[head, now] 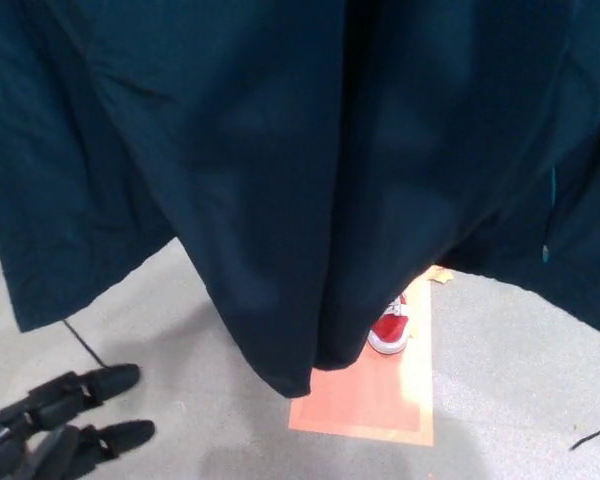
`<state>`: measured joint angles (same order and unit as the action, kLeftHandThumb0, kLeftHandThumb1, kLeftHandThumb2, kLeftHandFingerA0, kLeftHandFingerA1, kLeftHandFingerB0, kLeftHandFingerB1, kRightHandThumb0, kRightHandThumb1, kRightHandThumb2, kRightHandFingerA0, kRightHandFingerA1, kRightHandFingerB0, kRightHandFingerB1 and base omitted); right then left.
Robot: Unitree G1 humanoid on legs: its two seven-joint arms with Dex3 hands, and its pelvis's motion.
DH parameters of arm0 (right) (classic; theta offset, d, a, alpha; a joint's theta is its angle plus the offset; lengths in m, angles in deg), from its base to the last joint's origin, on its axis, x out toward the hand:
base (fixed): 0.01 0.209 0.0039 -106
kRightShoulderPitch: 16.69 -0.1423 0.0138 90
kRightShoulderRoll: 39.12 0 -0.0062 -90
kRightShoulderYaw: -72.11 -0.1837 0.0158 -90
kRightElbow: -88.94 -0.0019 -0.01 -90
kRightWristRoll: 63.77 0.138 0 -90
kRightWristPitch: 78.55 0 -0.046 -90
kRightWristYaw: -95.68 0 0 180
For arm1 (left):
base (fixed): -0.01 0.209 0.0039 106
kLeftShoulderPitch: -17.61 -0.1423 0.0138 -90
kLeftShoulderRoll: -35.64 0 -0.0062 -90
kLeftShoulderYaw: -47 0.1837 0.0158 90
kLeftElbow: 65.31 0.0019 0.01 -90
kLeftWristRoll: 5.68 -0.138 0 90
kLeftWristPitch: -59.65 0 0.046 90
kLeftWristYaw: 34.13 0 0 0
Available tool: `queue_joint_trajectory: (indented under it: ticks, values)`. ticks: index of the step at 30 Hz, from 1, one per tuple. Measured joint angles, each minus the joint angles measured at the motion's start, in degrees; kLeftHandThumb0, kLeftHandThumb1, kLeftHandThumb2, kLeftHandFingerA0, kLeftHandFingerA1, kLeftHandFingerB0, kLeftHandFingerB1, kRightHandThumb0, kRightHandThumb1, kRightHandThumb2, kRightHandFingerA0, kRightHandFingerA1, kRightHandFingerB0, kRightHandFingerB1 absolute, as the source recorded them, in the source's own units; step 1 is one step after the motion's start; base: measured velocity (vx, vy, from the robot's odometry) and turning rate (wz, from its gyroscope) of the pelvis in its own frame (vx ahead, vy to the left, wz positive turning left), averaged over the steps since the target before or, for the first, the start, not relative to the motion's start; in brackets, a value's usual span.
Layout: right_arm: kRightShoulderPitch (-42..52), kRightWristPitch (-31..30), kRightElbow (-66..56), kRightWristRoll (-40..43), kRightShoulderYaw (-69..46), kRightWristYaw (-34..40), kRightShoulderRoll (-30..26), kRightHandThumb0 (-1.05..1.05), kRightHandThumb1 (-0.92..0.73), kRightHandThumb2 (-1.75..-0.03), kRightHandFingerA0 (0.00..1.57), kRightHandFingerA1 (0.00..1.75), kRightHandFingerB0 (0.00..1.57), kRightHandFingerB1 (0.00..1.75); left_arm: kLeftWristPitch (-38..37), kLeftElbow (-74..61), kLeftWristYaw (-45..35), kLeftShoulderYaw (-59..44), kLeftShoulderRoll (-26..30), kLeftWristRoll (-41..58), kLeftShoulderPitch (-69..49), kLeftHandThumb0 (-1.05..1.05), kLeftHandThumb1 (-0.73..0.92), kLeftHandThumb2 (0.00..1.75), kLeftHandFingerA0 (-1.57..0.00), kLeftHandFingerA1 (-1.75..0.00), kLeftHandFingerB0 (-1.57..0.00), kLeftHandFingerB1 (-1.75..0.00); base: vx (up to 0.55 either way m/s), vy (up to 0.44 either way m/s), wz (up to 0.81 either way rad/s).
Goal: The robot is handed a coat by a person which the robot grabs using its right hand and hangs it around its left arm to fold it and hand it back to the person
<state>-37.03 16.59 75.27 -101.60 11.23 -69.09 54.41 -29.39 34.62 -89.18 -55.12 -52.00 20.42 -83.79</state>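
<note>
A dark navy coat (300, 170) hangs close in front of the head camera and fills most of the head view, its lower folds reaching well below the middle of the picture. My left hand (55, 420) shows at the bottom left, below the coat and apart from it, its black fingers (100, 382) spread and holding nothing. My right hand is hidden behind or above the coat. One red and white shoe (390, 325) of a person shows under the coat's hem.
An orange rectangle (375, 395) is marked on the grey floor below the coat. A thin black cord hangs from the coat at the left, and another cord end (595, 435) hangs at the bottom right.
</note>
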Motion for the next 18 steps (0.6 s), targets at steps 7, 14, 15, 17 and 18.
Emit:
queue_joint_trajectory:
  ticks: [7, 14, 15, 17, 18]
  values:
    - [-0.1, 0.7, 0.2, -0.1, -1.6, 1.7, 2.9, -0.28, -0.76, -0.63, 0.97, 1.22, 0.81, 1.02, 1.2, -4.1, -2.2, 4.0, 1.3, 0.2, -1.1, -0.76, 0.90, 0.67, -0.28, -0.35, -0.23, -0.33, 0.00, 0.000, 0.00]
    - [-0.1, 1.3, 0.4, -0.2, -1.8, 1.7, 5.6, -0.21, -0.63, -0.59, 0.95, 0.87, 0.90, 0.63, 3.2, -9.0, -2.1, 8.4, 2.0, 0.1, -0.7, -0.74, 0.90, 0.67, -0.25, -0.36, -0.19, -0.32, 0.00, 0.000, 0.00]
    - [-0.1, 1.3, 0.4, -0.2, -1.8, 1.7, 6.0, -0.16, -0.59, -0.57, 0.95, 0.89, 0.89, 0.54, 3.5, -9.7, -2.0, 9.1, 2.0, 0.1, -0.5, -0.73, 0.89, 0.67, -0.25, -0.36, -0.18, -0.32, 0.00, 0.000, 0.00]
    - [-0.1, 1.4, 0.5, -0.4, -1.4, 1.6, 6.6, -0.14, -0.54, -0.56, 0.94, 0.97, 0.92, 0.59, 4.0, -11.0, -1.5, 10.4, 2.0, -0.1, 0.0, -0.72, 0.89, 0.67, -0.25, -0.36, -0.18, -0.32, 0.00, 0.000, 0.00]
    - [-0.1, 1.4, 0.5, -0.6, -0.8, 1.6, 7.1, -0.18, -0.59, -0.58, 0.94, 1.01, 0.92, 0.69, 4.4, -11.9, -1.0, 11.4, 1.9, -0.3, 0.5, -0.70, 0.90, 0.66, -0.24, -0.36, -0.17, -0.32, 0.00, 0.000, 0.00]
